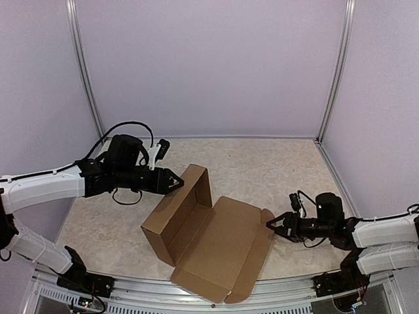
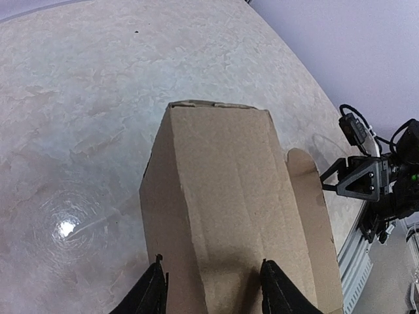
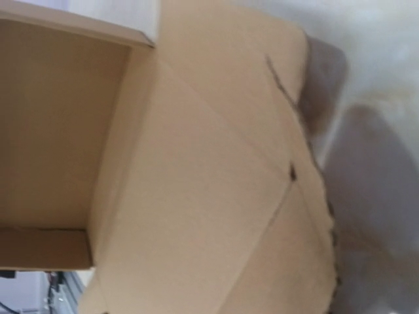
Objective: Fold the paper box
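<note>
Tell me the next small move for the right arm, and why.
Probably ease the right gripper forward to take the lid's edge flap between its open fingers. The paper box has its tray walls up, but the lid lies flat, and the left gripper is at the tray's far wall.

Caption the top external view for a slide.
Left gripper and right gripper flank the paper box, tray formed, lid open.
</note>
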`<state>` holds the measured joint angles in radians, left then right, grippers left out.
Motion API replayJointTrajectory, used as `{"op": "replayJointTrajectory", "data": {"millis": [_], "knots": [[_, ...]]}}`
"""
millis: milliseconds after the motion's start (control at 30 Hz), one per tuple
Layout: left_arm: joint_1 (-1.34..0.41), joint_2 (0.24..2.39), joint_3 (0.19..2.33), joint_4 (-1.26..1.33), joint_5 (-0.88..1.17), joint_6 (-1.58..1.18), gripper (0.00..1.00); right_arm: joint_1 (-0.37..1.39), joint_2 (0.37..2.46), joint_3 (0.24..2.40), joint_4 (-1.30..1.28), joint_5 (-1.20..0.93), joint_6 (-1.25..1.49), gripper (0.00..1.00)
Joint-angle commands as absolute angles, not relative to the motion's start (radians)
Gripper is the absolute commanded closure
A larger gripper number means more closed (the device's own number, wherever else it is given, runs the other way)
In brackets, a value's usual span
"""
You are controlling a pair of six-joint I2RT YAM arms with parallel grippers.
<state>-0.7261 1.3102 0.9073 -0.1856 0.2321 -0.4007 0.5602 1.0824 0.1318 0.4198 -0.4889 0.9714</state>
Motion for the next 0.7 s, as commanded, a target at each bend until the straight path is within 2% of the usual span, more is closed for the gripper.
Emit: {"op": "replayJointTrajectory", "data": {"millis": [0,667], "knots": [[-0.721,1.312,0.882,-0.165,0.227,-0.411,0.53,0.552,1.08,0.115,0.539,-0.493,1.011,0.34],[-0.718,1.317,0.847,-0.125,0.241,-0.431,0.54,0.594,1.33,0.158,0.682,-0.422,1.052,0.47]]}}
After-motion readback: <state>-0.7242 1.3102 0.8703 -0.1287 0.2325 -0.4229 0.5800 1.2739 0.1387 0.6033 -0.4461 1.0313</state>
